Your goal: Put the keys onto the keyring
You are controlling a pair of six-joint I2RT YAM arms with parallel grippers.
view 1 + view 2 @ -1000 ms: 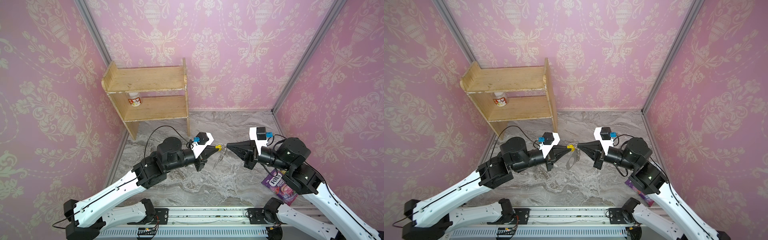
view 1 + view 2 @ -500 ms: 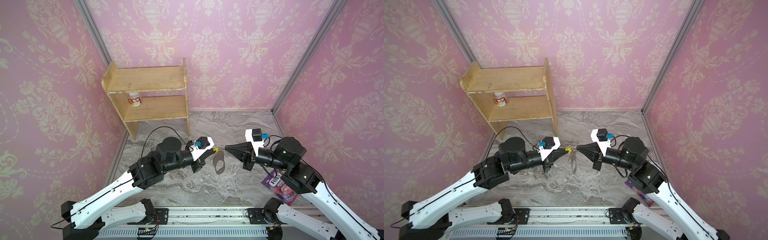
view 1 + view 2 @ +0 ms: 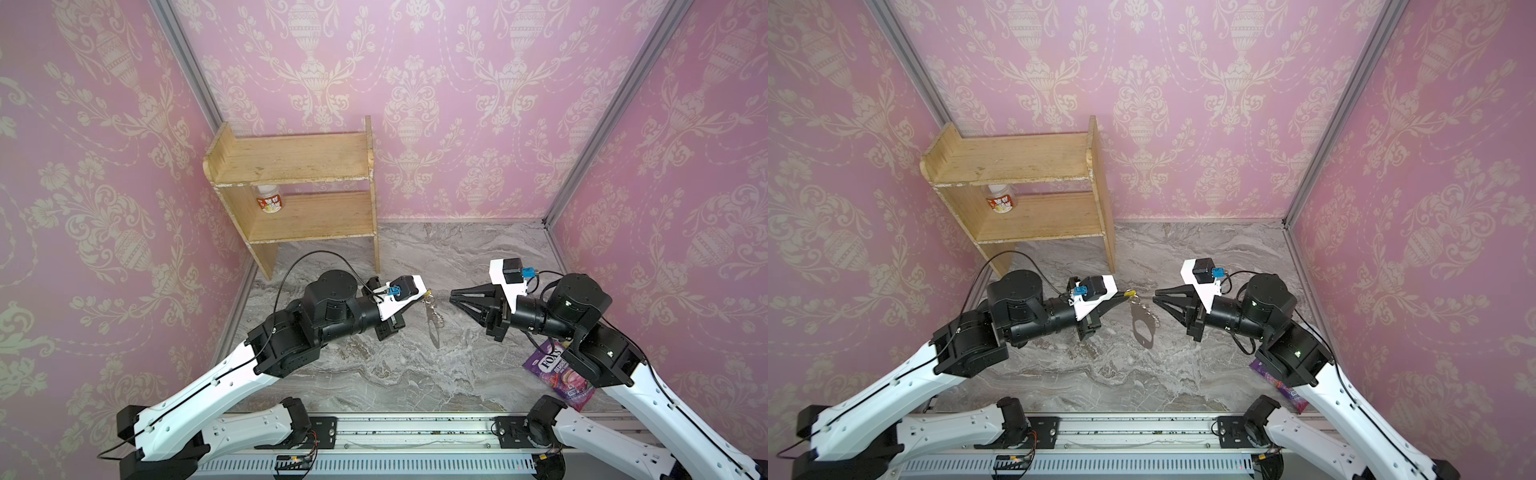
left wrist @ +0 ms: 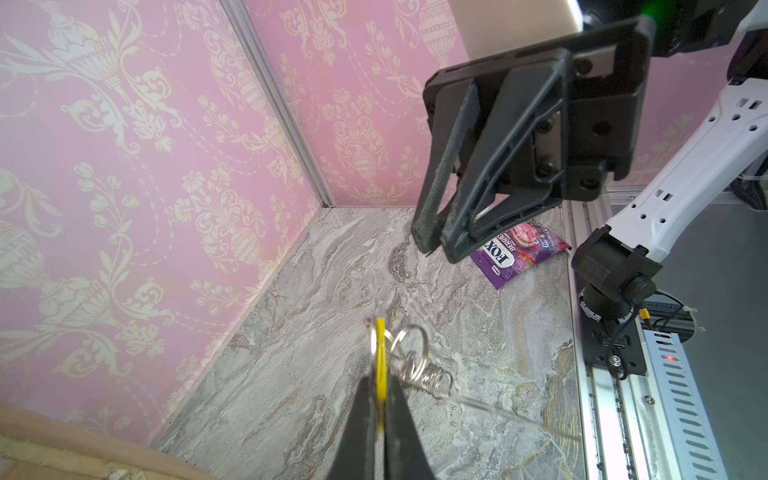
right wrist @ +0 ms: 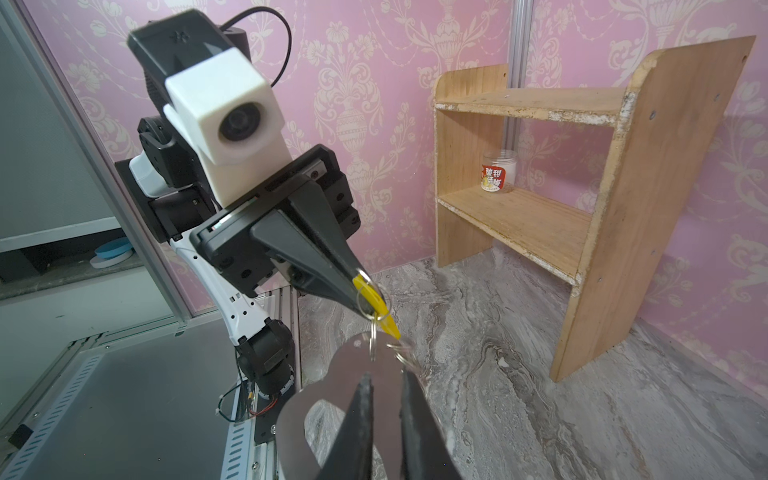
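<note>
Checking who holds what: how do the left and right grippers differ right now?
The left gripper is shut on the yellow key tag, with the grey fob dangling from it; the right gripper holds nothing. The left gripper's jaws are pressed together; the right gripper's stand slightly apart. Both point tip to tip, close but not touching.

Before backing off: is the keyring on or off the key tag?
On: keyring hangs by its chain from the yellow key tag in left pincer.
</note>
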